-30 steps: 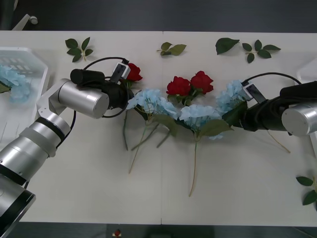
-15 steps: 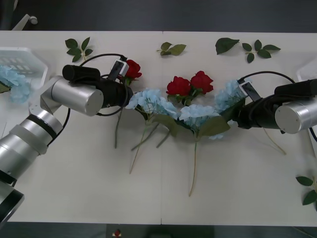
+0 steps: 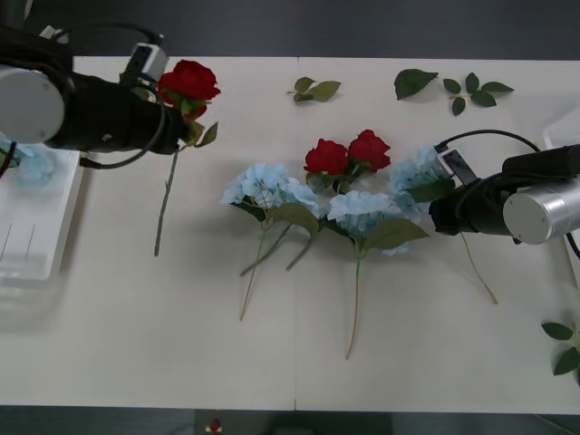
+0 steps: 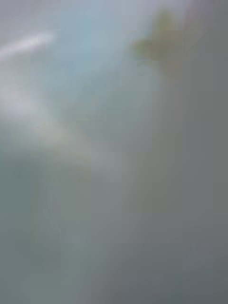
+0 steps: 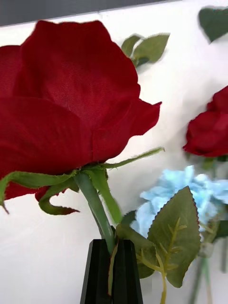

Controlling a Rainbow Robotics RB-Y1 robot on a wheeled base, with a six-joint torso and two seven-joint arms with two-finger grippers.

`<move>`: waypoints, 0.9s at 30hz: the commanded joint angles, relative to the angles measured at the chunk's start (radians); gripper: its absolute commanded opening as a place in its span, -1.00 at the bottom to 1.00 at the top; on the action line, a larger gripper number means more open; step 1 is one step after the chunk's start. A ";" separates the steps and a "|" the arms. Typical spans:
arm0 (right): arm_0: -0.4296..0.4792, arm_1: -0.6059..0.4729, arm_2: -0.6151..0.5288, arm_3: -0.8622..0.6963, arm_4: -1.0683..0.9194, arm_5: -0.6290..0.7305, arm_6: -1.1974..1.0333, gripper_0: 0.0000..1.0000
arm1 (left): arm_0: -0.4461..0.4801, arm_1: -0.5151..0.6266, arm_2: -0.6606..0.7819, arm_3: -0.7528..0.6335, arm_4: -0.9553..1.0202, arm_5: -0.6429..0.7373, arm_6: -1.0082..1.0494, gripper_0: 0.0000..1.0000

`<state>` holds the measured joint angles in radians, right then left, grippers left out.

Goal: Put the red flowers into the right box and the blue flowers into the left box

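White surface (image 3: 408,362), flowers strewn across the middle, leaf sprigs (image 3: 453,88) along the far edge.

Left box (image 3: 36,227): at the robot's far left, slotted white walls, some pale blue visible in it behind the left arm. Right box (image 3: 564,136): just a sliver of white rim at the far right edge.

Blue flowers: two lie loose mid-surface (image 3: 267,188), heads away from the robot, stems trailing toward it. A third (image 3: 419,172) sits right at the tip of the right gripper (image 3: 439,214); cannot tell whether those fingers are clenched on it.

Red flowers: a pair (image 3: 349,154) rest untouched between the blue heads.

Left gripper (image 3: 186,127): raised at the far left, black fingers (image 5: 111,270) clenched on the stem of one rose (image 3: 188,82), just under the head. Head up, stem (image 3: 166,195) hanging down toward the robot.

The relation that matters: this rose belongs in the right box, which lies the whole width of the surface away from the left fingers, past all the loose flowers. The right arm is far nearer that box. My judgement: a long cross-carry, or a handover.
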<state>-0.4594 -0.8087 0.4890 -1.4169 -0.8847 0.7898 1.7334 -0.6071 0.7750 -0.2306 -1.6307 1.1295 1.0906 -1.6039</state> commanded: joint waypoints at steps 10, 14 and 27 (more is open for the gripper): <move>-0.018 -0.015 0.000 -0.013 -0.011 -0.017 0.005 1.00 | 0.213 0.082 0.212 -0.001 0.616 0.101 -0.387 -1.00; -0.018 -0.053 -0.012 -0.033 -0.042 -0.017 0.003 1.00 | 0.253 0.081 0.186 0.057 0.825 0.101 -0.619 -1.00; -0.007 -0.296 -0.081 -0.200 -0.402 0.092 0.017 1.00 | 0.259 0.076 -0.082 0.088 1.345 0.017 -1.101 -1.00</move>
<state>-0.4594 -1.0309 0.4442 -1.5440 -1.2259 0.8570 1.7333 -0.3307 0.8421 -0.2886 -1.5069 2.4368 1.1436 -2.5955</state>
